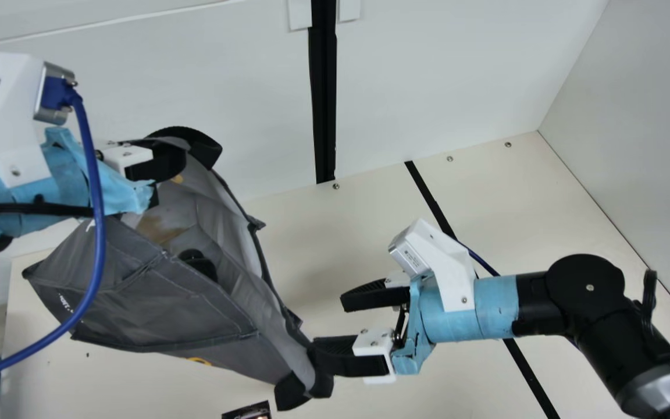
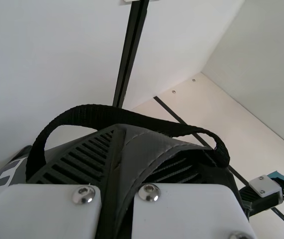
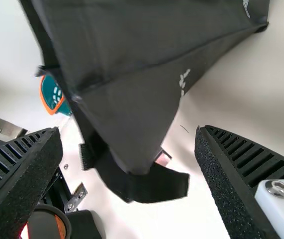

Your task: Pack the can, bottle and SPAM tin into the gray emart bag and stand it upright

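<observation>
Gray emart bag point(image 1: 184, 302) tilted, creased, mouth gaping, left tool point(image 1: 163, 174) clamped its rim at eleven o'clock, right tool point(image 1: 328, 326) spread at four

**Operator:** State the left side.
**Technician:** Left arm point(image 1: 24, 206) enters from the main view's left edge, wrist high. Left gripper point(image 1: 167, 166) points toward the view's right; in the left wrist view its ribbed fingers point(image 2: 84, 162) are drawn closely together.
**Operator:** Right side?
**Technician:** Right arm point(image 1: 585, 291) enters at lower right, bends at the black joint and levels out along the blue-wrapped wrist point(image 1: 463, 326). Right gripper point(image 1: 328, 326) faces left in the main view, its two fingers parted widely.
</observation>
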You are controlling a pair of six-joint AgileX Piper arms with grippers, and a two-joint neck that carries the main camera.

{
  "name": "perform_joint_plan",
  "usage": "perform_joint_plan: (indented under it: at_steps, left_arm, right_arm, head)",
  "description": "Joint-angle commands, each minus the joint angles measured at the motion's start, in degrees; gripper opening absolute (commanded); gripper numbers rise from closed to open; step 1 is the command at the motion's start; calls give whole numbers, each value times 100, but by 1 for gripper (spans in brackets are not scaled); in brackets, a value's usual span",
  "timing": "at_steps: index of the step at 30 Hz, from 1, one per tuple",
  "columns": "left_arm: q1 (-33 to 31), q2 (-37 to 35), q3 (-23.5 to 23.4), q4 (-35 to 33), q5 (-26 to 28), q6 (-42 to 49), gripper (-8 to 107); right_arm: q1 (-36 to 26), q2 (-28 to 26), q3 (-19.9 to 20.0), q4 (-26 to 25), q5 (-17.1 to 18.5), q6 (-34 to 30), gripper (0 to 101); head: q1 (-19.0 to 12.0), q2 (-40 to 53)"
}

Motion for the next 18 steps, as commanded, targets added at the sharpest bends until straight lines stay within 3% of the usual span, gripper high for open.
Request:
perform_joint_plan:
  at_steps: [1, 18]
  left_arm:
    - [4, -3, -21, 26, 21, -26, -8]
    - [-44, -5, -117, 189, 105, -192, -8]
  right_arm:
    - [-6, 39, 22, -7, 17, -45, 95]
    - [427, 342, 209, 95, -367, -206, 95]
  head:
    - [-130, -14]
    - [-130, -14]
